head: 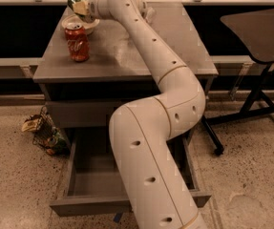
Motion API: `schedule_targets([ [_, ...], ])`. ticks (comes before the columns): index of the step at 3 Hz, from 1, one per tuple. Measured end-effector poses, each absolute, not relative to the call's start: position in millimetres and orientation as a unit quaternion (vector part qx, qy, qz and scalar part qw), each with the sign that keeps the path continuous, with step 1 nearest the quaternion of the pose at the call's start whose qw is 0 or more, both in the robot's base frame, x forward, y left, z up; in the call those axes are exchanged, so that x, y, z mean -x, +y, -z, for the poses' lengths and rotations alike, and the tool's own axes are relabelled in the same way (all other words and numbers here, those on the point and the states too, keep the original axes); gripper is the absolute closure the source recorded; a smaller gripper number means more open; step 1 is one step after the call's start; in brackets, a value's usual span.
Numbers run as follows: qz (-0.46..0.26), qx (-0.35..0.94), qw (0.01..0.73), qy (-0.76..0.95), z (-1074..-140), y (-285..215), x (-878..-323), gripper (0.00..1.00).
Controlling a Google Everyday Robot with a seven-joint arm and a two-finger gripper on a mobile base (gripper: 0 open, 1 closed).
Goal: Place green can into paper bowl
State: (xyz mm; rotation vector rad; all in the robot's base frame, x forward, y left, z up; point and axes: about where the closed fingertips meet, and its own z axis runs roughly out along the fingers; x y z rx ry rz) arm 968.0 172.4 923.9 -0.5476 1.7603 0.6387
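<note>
My gripper [80,6] is at the far left of the grey table, opening to let go of the green can [75,2], which is tilted just above the paper bowl [89,27]. The bowl sits on the table's back left, right behind the red cola can [77,42]. Only part of the bowl's rim shows behind the red can and below my gripper. My white arm reaches across the table from the lower middle of the view.
The grey table [127,51] has an open empty drawer [93,180] below its front. A wire basket with items in it stands on the floor at the left. A dark chair [258,37] stands at the right.
</note>
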Motion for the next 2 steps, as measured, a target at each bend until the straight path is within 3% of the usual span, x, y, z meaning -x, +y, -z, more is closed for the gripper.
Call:
schedule_targets([
  [2, -0.269, 0.228, 0.546, 0.76, -916.7, 172.8, -968.1, 0.13],
])
